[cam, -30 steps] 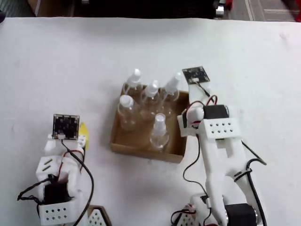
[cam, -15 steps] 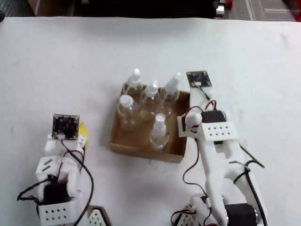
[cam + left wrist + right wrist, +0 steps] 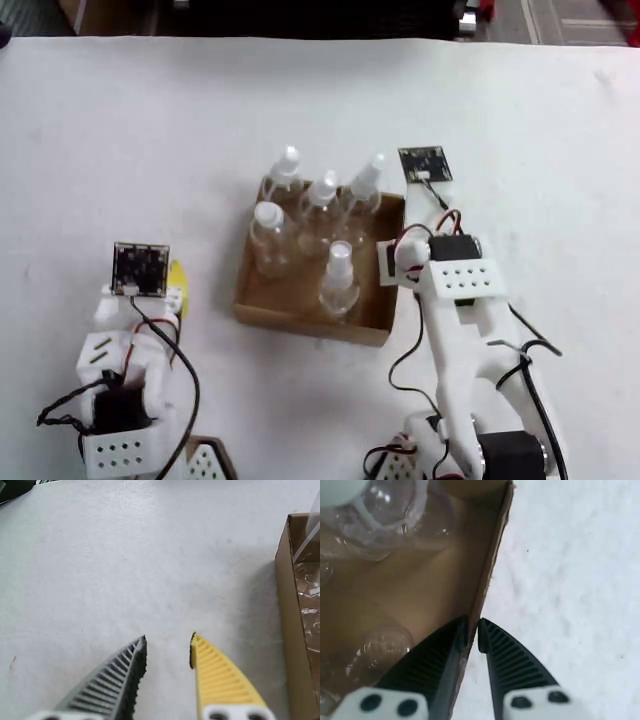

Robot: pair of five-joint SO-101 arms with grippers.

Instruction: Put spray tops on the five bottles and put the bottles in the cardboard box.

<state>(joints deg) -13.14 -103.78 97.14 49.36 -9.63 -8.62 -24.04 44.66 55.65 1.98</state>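
High view.
- Item 1: cardboard box (image 3: pixel 310 322), mid-table (image 3: pixel 120 130). It holds five bottles (image 3: pixel 268 240), all upright, three along the far wall and two nearer me. Each one wears a white spray top (image 3: pixel 340 252), so I judge both capping and loading done.
- Item 2: right arm (image 3: pixel 455 280), reaching to the box's right wall. I read this as a hold to steady or shift the box, not a bottle pick.
- Item 3: left arm (image 3: pixel 125 350), folded near its base and well apart from the box, probably parked because no bottle is left outside for it.

Left wrist view.
- Item 4: left gripper (image 3: pixel 167 640), one grey finger and one yellow, jaws parted and holding nothing, over bare table. One box wall (image 3: pixel 287 630) stands off to the side, untouched.

Right wrist view.
- Item 5: right gripper (image 3: pixel 472 630), two black ribbed fingers (image 3: pixel 440 655). The jaws straddle the box wall (image 3: pixel 492 560), one finger inside and one outside, closed nearly together with the cardboard edge running into the slit between them. I take that as a pinch on the wall.
- Item 6: clear bottle bases (image 3: pixel 395 525) on the box floor, apart from the fingers.
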